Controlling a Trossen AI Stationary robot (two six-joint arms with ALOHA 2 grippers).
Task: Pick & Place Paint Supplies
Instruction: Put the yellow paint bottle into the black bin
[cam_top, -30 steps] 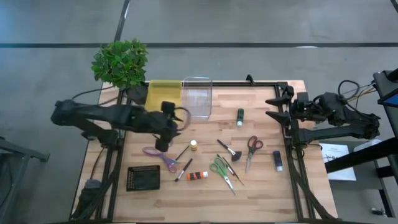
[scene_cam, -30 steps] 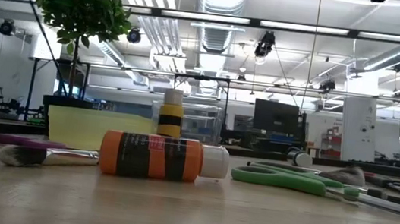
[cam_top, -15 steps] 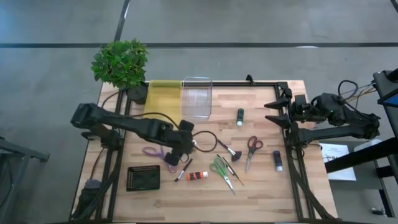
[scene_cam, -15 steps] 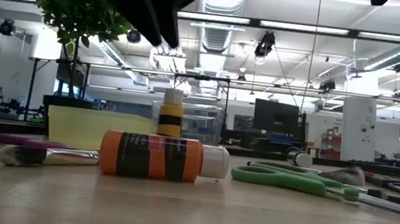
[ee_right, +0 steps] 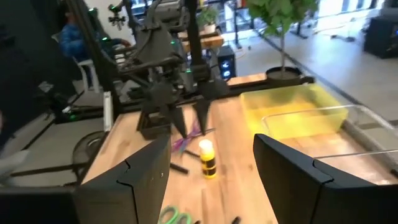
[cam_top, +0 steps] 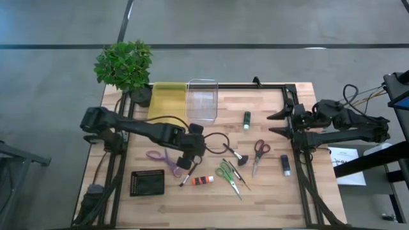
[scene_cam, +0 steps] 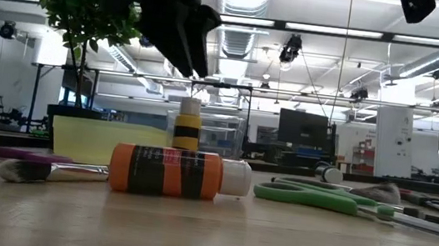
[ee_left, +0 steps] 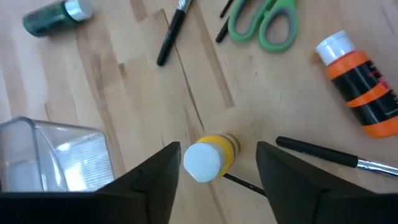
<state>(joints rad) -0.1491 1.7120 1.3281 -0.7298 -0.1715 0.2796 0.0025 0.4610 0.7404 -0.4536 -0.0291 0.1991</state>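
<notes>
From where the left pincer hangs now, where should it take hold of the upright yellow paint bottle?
Grip the yellow paint bottle around its body, below the white cap, coming straight down. It stands upright, and the open left pincer already brackets it from above.

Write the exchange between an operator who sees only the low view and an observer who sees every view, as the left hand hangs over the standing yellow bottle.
Operator: Is the hand lined up with the yellow bottle, or in front of it?
Observer: Lined up. In the left wrist view the left hand is straight above the yellow bottle, with the bottle's white cap between its open fingers, and neither finger touches it.
Operator: Where is the other arm?
Observer: In the high view the right hand waits, open, at the right edge of the table, beyond the red scissors.
</notes>
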